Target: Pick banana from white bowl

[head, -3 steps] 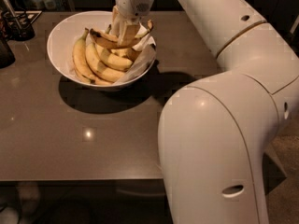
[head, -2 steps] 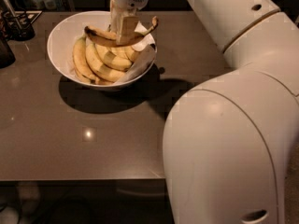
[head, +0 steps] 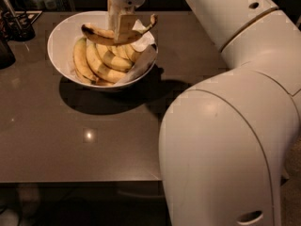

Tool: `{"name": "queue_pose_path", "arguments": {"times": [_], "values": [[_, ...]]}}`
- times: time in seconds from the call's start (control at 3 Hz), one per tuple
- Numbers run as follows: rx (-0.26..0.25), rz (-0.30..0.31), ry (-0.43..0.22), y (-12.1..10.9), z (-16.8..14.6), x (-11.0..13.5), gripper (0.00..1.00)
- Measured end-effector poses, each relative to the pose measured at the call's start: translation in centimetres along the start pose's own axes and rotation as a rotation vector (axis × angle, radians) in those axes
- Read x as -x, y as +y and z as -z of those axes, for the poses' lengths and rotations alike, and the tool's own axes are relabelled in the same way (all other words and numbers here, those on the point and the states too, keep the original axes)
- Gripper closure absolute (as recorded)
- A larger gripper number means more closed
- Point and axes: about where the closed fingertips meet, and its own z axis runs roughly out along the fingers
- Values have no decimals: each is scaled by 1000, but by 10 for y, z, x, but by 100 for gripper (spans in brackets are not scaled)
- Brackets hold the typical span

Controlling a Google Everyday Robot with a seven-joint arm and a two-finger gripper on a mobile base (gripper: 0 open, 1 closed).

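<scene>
A slender, brown-bruised yellow banana (head: pixel 101 36) with a blackened end at the left and a thin stem pointing up at the right hangs above the white bowl (head: pixel 59 41). My gripper (head: pixel 120 27) reaches down from the top and is shut on this banana at its middle, holding it lifted over the bowl. Several plumper yellow bananas (head: pixel 96 62) lie inside the bowl. Crumpled white paper (head: pixel 141 58) lines the bowl's right side.
The bowl stands on a dark brown table (head: pixel 94 140) near its back left. A dark holder with utensils (head: pixel 16 25) stands at the far left edge. My large white arm (head: pixel 225 126) fills the right side of the view.
My gripper has risen with the bruised banana, lifting it out of the pile and above the bowl's rim. The other bananas stay in the bowl.
</scene>
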Motion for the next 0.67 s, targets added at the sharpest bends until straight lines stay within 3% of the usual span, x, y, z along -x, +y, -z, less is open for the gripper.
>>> {"name": "queue_pose_path", "arguments": {"times": [0.33, 0.67], "values": [[-1, -47, 0, 17, 18, 7, 100], [0, -125, 1, 51, 33, 16, 100]]}}
